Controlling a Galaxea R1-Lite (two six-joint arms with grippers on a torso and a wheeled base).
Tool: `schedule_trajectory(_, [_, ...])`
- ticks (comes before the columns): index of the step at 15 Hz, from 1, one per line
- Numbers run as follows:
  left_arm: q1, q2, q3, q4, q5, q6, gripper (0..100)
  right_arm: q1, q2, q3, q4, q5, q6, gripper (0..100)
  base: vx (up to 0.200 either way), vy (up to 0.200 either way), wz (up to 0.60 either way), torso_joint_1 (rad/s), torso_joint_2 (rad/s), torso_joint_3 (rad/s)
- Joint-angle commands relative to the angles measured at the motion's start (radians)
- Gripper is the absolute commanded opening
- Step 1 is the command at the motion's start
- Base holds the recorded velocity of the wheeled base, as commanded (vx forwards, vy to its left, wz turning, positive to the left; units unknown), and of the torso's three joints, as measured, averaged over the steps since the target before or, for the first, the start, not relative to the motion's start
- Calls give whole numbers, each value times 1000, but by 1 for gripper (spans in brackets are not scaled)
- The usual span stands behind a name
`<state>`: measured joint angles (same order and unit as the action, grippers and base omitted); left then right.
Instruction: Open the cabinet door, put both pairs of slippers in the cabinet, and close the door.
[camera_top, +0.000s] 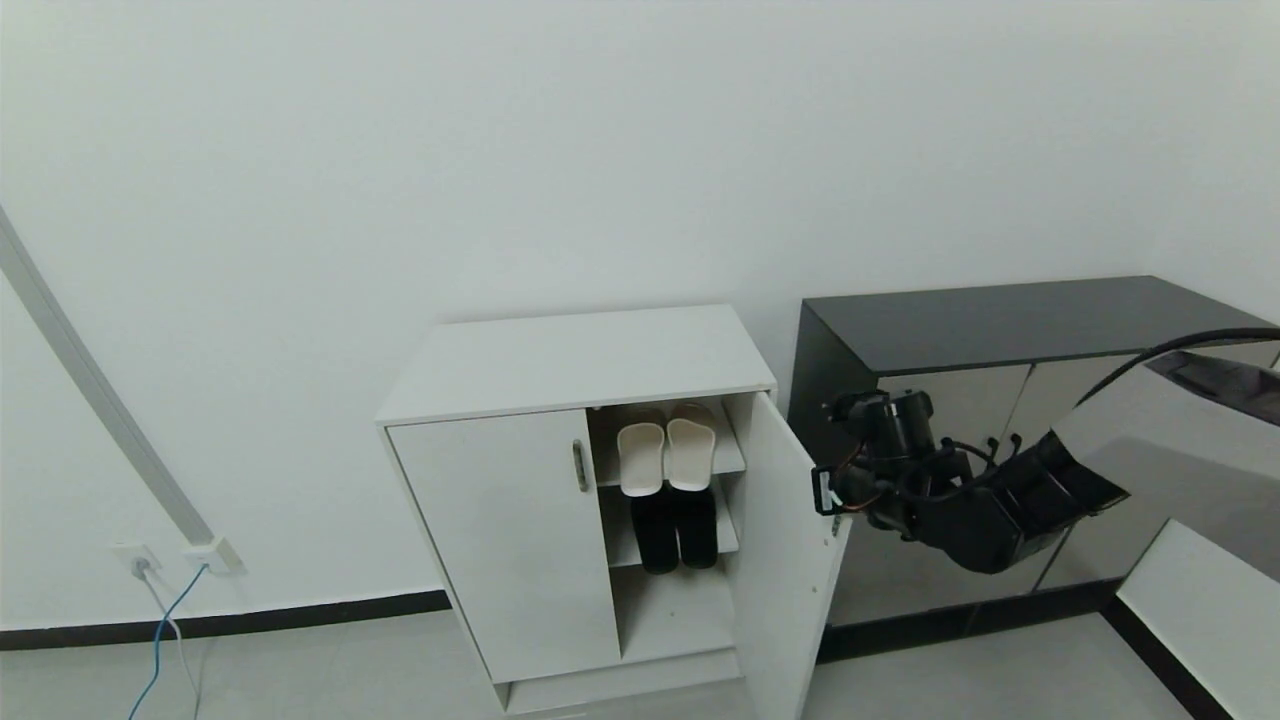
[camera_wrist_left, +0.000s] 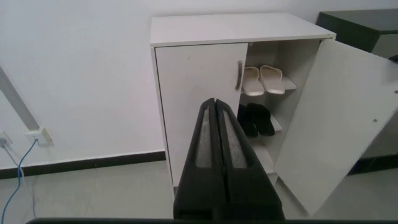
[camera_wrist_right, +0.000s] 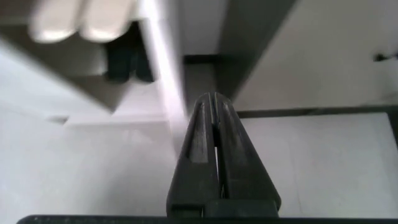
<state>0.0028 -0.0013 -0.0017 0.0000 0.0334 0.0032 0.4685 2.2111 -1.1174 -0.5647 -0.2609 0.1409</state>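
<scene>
The white cabinet (camera_top: 560, 360) stands against the far wall, with a dark sideboard (camera_top: 1000, 320) on its right. Its right door (camera_top: 790, 540) is swung open and its left door (camera_top: 500, 540) is closed. Inside, the white slippers (camera_top: 665, 455) lie on the upper shelf and the black slippers (camera_top: 678, 530) on the shelf below. In the head view the right gripper (camera_top: 825, 492) is just beside the open door's free edge, and its wrist view shows its fingers pressed together. The left wrist view shows the left gripper (camera_wrist_left: 215, 106), also closed on nothing, well back from the cabinet front.
</scene>
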Motion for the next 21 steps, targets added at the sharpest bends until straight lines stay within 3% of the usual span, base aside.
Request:
schedule_trajectory(1, [0,1,0,0,0,0,0,85,-59,77,-24,-1,5,0,0,0,0,0,0,0])
schedule_trajectory(10, [0,1,0,0,0,0,0,148,-108,197,-219,0,-23,0,0,0,0,0,0,0])
schedule_trajectory(16, [0,1,0,0,0,0,0,162,-103,265,-296,68,-21,0,0,0,600,1,3,3])
schedule_trajectory(21, [0,1,0,0,0,0,0,160,-90,301,-342,66,-24,0,0,0,0,0,0,0])
